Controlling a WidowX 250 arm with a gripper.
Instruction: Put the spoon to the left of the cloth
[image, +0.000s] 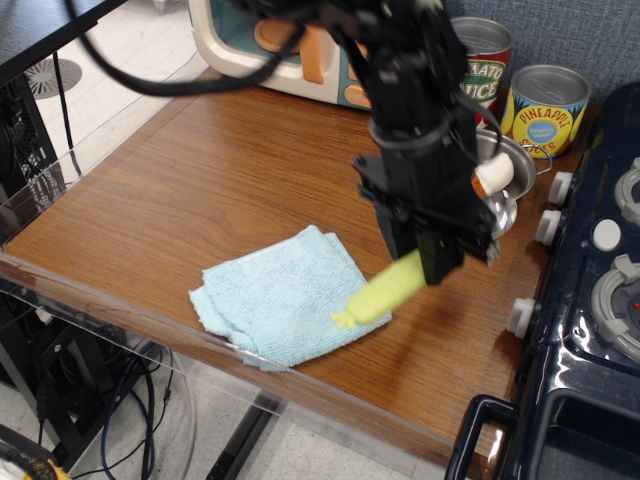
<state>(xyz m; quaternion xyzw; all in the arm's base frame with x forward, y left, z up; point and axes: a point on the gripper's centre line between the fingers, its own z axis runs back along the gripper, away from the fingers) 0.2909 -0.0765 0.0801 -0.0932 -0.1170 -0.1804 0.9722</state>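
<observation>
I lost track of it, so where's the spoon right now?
The spoon is held in the gripper, lifted off the table, its yellow-green handle hanging over the right edge of the blue cloth.

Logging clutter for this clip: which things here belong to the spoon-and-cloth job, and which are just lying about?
Belongs to the job:
spoon, held in the gripper
cloth

Just lying about:
pineapple can
tomato can
steel pot
toy stove
</observation>
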